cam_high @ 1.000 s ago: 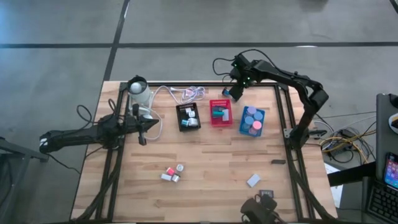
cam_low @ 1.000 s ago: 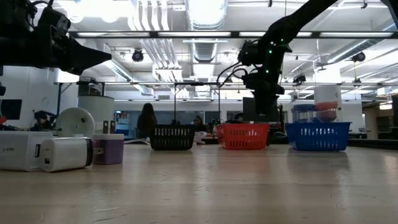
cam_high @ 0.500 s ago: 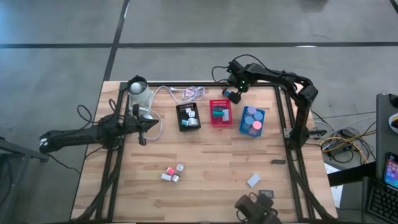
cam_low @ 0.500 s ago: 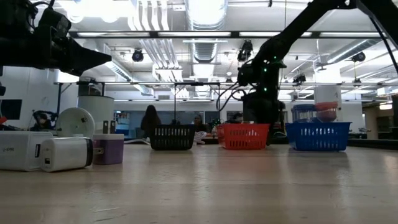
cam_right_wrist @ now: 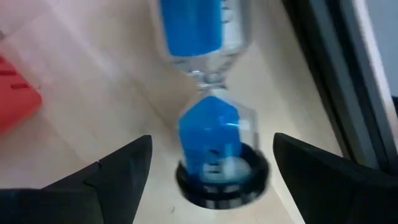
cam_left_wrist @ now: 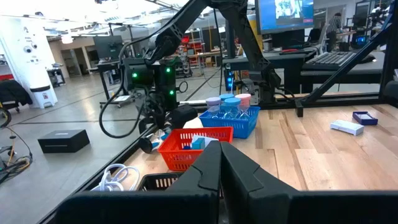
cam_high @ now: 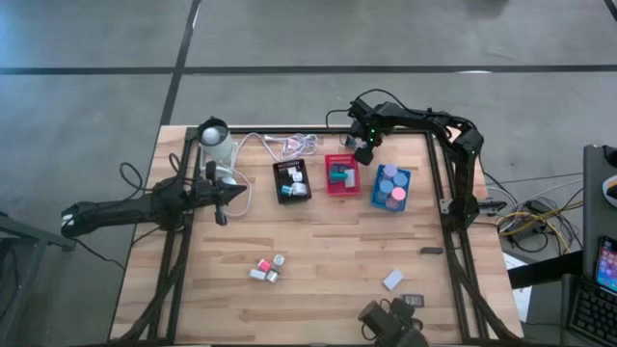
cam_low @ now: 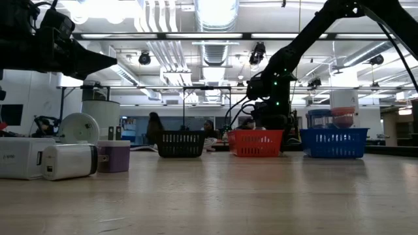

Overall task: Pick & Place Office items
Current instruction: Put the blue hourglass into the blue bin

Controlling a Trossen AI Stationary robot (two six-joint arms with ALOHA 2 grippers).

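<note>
An hourglass (cam_right_wrist: 210,140) with blue sand lies on its side near the table's far edge, beside the red tray (cam_high: 341,174). My right gripper (cam_right_wrist: 212,140) points down over it, open, one finger on each side of one bulb and apart from it. It shows in the high view (cam_high: 363,152) and behind the red tray in the low view (cam_low: 268,121). My left gripper (cam_left_wrist: 221,168) waits shut and level at the table's left (cam_high: 231,193). Loose office items lie nearer: a pink and white cluster (cam_high: 265,268) and a white block (cam_high: 391,280).
A black tray (cam_high: 291,180) and a blue tray (cam_high: 390,188) with lidded clear jars flank the red one. A white coiled cable (cam_high: 289,146) and a white round device (cam_high: 214,140) lie at the far left. Small dark rectangles (cam_high: 413,300) lie near the front right.
My right gripper has come down at the far edge, and now stands low behind the red tray around the hourglass. My left arm has kept still.
</note>
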